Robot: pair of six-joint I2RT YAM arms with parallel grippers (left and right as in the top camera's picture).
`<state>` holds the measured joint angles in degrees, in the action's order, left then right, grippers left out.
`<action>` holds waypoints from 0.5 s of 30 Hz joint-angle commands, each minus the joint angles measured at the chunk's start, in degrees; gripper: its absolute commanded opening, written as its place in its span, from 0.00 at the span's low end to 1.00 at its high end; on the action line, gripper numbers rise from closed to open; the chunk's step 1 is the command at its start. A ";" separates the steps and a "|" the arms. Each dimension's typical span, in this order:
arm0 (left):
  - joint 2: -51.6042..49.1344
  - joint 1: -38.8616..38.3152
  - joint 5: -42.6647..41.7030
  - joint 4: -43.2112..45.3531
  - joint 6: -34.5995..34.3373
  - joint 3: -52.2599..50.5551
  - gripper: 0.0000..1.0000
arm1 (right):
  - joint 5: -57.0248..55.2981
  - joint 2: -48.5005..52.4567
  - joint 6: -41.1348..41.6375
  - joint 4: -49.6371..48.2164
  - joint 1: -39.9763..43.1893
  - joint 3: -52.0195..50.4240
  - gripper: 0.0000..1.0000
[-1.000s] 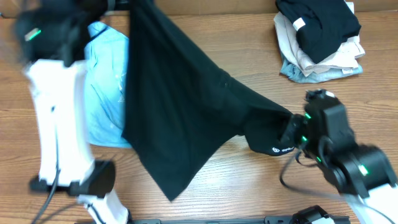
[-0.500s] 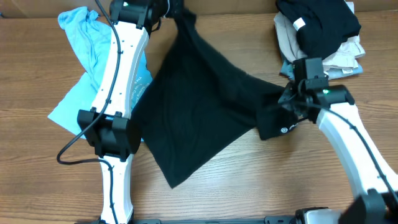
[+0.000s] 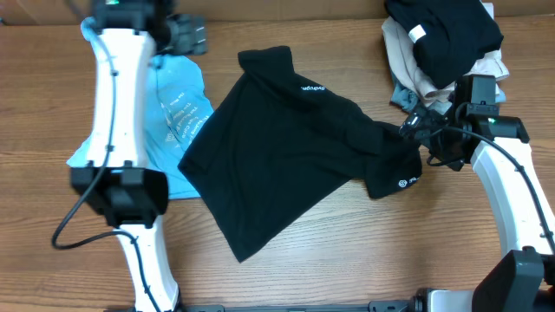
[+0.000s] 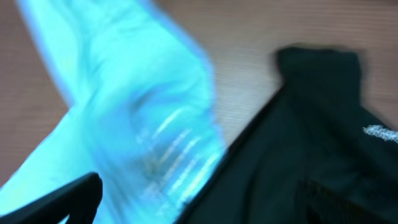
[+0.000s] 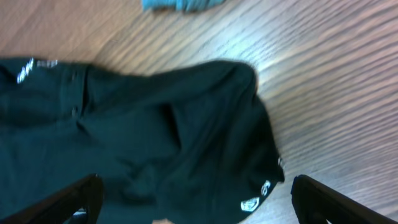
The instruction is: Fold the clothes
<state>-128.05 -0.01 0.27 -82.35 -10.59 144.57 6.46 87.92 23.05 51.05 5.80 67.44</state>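
Left wrist view is blurred: the shirt (image 4: pixel 323 143) edge and a pale logo are barely readable beside a blue garment (image 4: pixel 137 124). The left hand (image 3: pixel 186 35) and right hand (image 3: pixel 416 128) both stand wide, gripping nothing. The right wrist view shows the sleeve logos close up. Only overhead shows the whole shirt: spread, creased, mid-bench (image 3: pixel 347 269), collar far, touching the blue garment. The far-right pile (image 3: pixel 447 52) is cut off.

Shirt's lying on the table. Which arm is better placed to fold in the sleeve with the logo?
Right. The right gripper, open, hovers beside that sleeve of the black shirt, which fills its wrist view. The left gripper is across the table by the light blue garment, near the collar.
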 commanded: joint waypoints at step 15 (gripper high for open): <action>1.31 6.21 -7.82 7.76 -0.11 -29.20 0.89 | 2.86 -0.79 -3.63 0.94 -0.04 1.64 1.00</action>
<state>-127.50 6.74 -6.20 -75.96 -11.57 119.07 8.82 87.92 20.08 52.12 5.80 67.51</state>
